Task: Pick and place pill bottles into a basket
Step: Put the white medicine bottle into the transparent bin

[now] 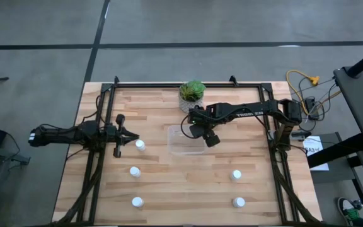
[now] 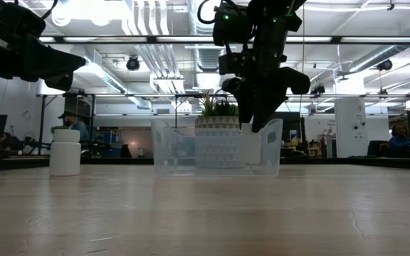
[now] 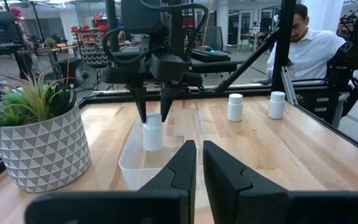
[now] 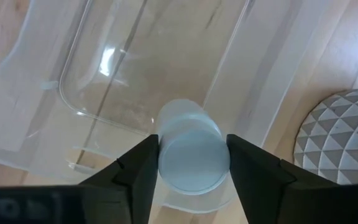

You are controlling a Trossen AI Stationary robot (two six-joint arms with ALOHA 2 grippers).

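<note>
The clear tray [image 1: 172, 149] lies at the table's middle, in front of the potted plant. My right gripper [image 1: 201, 133] points down into the tray's right part, opening around one white pill bottle [image 4: 193, 163]; this bottle also shows in the left wrist view [image 3: 153, 133] and in the low view [image 2: 252, 148]. Three more bottles stand on the left half of the table [image 1: 140, 145] [image 1: 135, 171] [image 1: 137, 202], and two on the right half [image 1: 236, 174] [image 1: 239, 202]. My left gripper [image 1: 131, 134] hovers left of the tray, shut and empty, just behind the nearest bottle. My right gripper has the bottle between its two fingers, one on each side of the cap [image 3: 152, 118]. The fingers [image 4: 138, 171] come from above, pointing down. The bottle is upright and low inside the tray; whether its base touches the tray floor I cannot tell.
A white patterned pot with a green plant [image 1: 192, 93] stands just behind the tray, close to my right arm. Black frame rails run along the table's left, right and far sides. People sit in the room beyond the table [image 3: 303, 43].
</note>
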